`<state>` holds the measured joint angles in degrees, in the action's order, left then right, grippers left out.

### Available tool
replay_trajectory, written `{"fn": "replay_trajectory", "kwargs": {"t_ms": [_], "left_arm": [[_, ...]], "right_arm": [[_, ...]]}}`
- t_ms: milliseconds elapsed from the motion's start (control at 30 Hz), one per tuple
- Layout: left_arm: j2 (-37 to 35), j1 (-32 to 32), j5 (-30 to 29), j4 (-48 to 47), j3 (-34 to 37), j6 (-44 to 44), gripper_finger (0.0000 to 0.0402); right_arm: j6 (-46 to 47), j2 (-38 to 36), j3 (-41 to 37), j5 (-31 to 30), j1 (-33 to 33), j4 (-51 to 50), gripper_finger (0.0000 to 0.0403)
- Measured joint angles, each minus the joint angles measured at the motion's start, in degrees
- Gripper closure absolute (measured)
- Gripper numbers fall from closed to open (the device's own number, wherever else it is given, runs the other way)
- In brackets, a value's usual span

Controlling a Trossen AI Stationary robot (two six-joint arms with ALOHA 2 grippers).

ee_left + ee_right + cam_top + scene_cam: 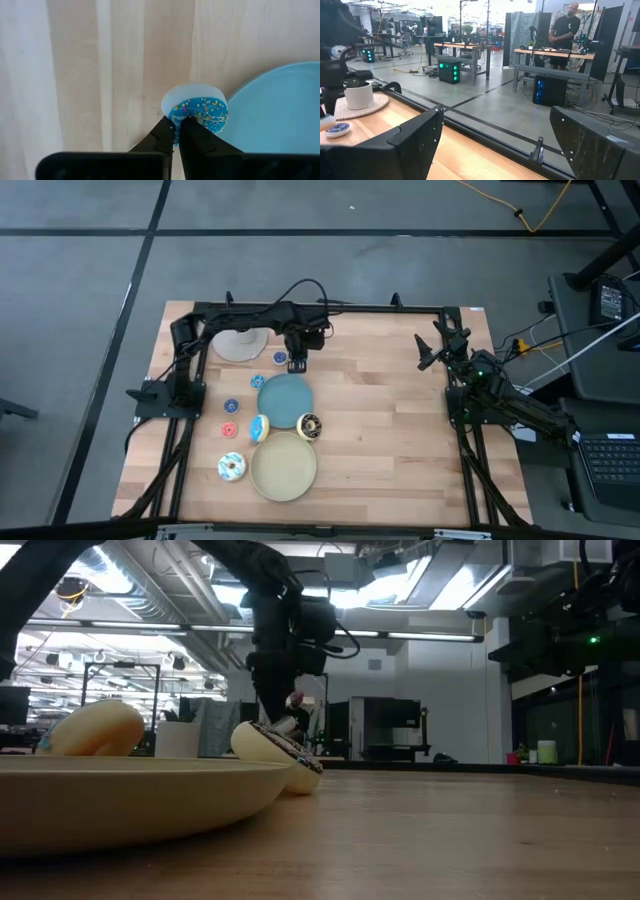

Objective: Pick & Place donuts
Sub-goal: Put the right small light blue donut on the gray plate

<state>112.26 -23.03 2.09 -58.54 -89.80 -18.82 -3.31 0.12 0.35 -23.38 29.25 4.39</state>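
The left gripper (297, 364) is set low over the wooden table (390, 420), just beyond the blue plate's (285, 401) rim at about twelve o'clock. In the left wrist view its two dark fingers (165, 136) are pressed almost together, pinched on the edge of a small blue sprinkled donut (200, 112). The ring is seen tipped up on edge, its glazed face in view, a pale underside showing along its far edge; being round, no long axis can be given. It touches or overlaps the plate's (280, 110) rim.

Seven donuts are counted in the high view, with an eighth hidden under the gripper. Tiny blue ones lie at twelve and ten o'clock of the blue plate, another tiny blue one (232, 407) at nine o'clock, and a tiny red one (231, 430) just below it. A blue-and-orange one (260, 428) and a chocolate-brown one (310, 426) sit between the two plates. A white-sprinkled one (232, 467) rests at nine o'clock of the beige plate (283, 467).

Two smooth round plates are counted, plus one woven round mat (240, 342) at the far left corner, bearing a white cup (359, 95).

The right gripper (432, 350) is held at the table's right edge, its jaws spread wide and empty.
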Motion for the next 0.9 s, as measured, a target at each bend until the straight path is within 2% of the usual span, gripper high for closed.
{"fn": "replay_trajectory", "kwargs": {"t_ms": [333, 900], "left_arm": [[-4.9, -0.3, -0.9, 0.1, 0.0, 2.8, 0.0389], [-23.9, 1.0, -1.4, -5.9, 0.0, 2.5, 0.0389]], "right_arm": [[0.0, 0.0, 0.0, 0.0, 0.0, 0.0, 0.0038], [0.0, 0.0, 0.0, 0.0, 0.0, 0.0, 0.0038]]}}
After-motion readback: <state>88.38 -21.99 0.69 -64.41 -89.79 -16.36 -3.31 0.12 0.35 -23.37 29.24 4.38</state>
